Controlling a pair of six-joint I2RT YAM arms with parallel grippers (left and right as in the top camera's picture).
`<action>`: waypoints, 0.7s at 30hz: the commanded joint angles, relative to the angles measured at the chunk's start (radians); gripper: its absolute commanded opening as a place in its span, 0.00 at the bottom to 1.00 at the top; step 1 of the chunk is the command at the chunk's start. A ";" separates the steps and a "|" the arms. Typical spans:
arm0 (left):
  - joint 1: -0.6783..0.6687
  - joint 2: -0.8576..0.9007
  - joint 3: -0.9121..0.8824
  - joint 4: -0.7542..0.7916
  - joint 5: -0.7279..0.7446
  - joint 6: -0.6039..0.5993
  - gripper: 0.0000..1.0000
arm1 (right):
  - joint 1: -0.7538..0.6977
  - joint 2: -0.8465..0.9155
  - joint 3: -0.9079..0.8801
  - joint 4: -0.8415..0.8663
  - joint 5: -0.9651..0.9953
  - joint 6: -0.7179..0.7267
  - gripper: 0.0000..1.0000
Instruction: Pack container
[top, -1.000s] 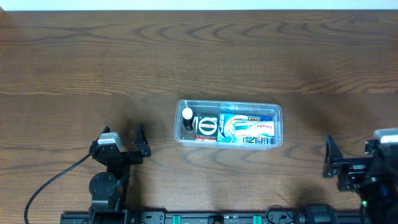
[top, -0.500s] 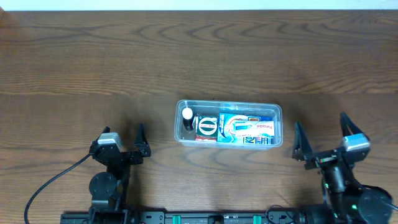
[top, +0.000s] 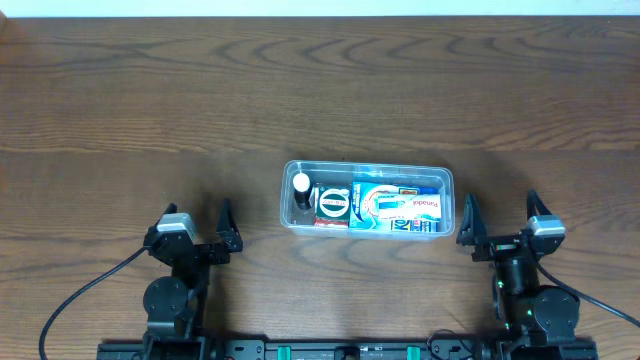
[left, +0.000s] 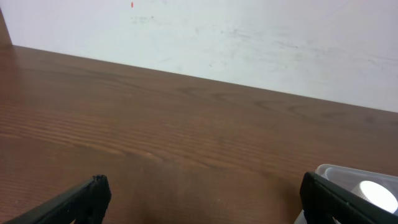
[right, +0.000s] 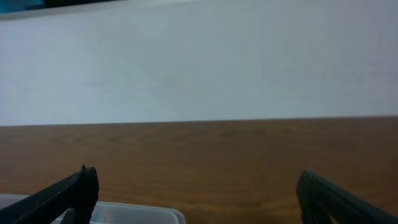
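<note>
Clear plastic container — rounded, shallow

We see a dark wood-grain bench filling the view, and behind its far edge a plain white wall, evenly lit.

We see a wooden table, dark brown, its wavy grain running side to side across the whole overhead view. Along its far edge we see a thin pale strip. In the left wrist view the table meets a white wall. On it we make out faint grey scuffs and one tiny red mark near the top, and a narrow brown strip stands at its left edge. In the right wrist view the wall looks plain and evenly lit, with a dark band across the top left corner.
</note>
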 joint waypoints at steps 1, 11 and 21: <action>0.005 0.000 -0.026 -0.026 -0.005 0.009 0.98 | 0.010 -0.012 -0.024 0.004 0.055 0.032 0.99; 0.005 0.000 -0.026 -0.026 -0.005 0.009 0.98 | 0.010 -0.012 -0.082 -0.054 0.052 -0.016 0.99; 0.005 0.000 -0.026 -0.026 -0.005 0.009 0.98 | 0.010 -0.012 -0.082 -0.056 0.026 -0.117 0.99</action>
